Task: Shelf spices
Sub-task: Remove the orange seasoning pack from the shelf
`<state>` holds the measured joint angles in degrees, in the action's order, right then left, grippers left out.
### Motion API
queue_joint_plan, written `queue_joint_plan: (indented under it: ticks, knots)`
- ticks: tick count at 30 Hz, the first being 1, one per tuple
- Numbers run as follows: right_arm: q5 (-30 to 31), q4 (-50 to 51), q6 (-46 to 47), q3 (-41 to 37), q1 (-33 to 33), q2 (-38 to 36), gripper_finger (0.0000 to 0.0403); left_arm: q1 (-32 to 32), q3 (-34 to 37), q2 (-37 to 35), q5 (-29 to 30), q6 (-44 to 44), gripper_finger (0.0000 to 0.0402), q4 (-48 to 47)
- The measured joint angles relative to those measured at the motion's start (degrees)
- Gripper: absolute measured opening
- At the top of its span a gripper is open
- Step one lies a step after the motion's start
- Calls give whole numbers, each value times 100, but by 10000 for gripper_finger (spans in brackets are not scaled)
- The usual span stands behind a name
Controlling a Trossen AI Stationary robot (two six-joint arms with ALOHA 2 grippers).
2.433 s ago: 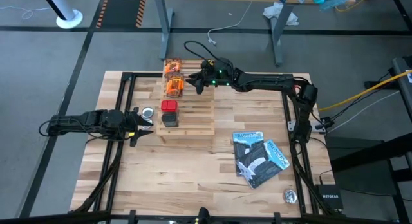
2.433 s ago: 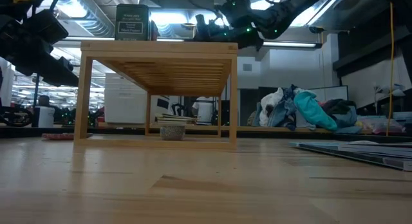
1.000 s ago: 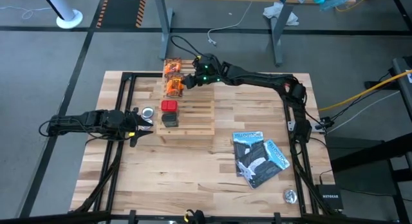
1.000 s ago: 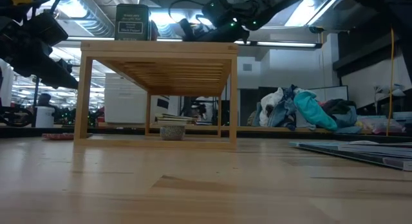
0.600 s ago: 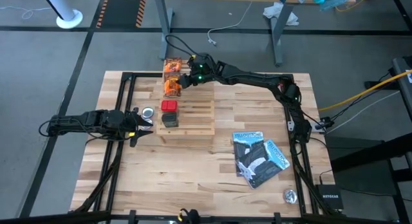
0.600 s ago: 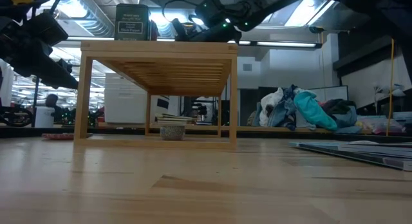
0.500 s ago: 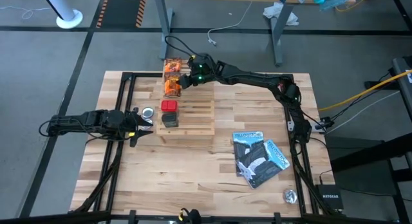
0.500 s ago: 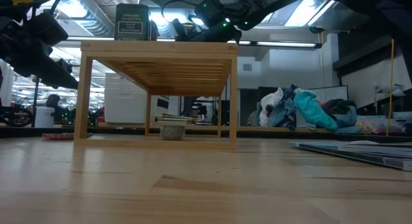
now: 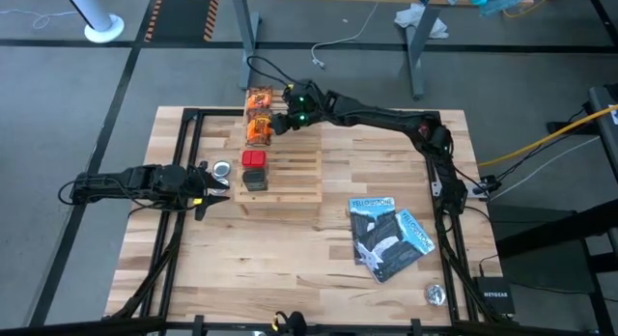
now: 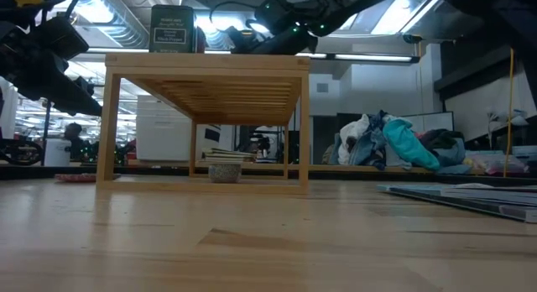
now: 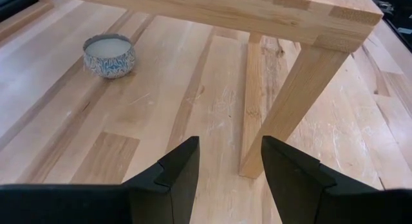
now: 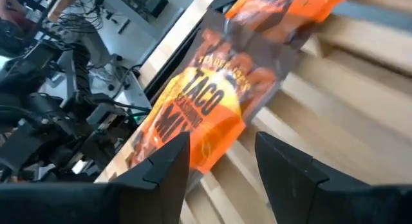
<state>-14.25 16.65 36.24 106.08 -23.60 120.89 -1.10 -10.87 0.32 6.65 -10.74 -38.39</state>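
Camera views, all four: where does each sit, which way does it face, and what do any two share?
High: overhead, angled down; both arms, shelf.
Low: tabletop height, level under the shelf; arms above.
Left wrist: past open fingers at a shelf leg, patterned bowl.
Right wrist: past open fingers at the taco packet.
Shared: low and left wrist show the bowl.

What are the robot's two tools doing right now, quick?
Left tool: open, holding nothing, low beside the shelf leg.
Right tool: open, holding nothing, just above an orange taco packet on the shelf.

The orange packet [image 12: 212, 114] reads "TACO"; one booklet [image 9: 373, 220] reads "YELLOWSTONE".
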Motion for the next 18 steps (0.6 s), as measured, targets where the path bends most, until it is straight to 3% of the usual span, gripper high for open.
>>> queue_joint_plan:
  ticks: [18]
  knots:
    - [67, -21, -51, 0, -42, -76, 182, 0, 0, -2, -2, 0, 162, 0]
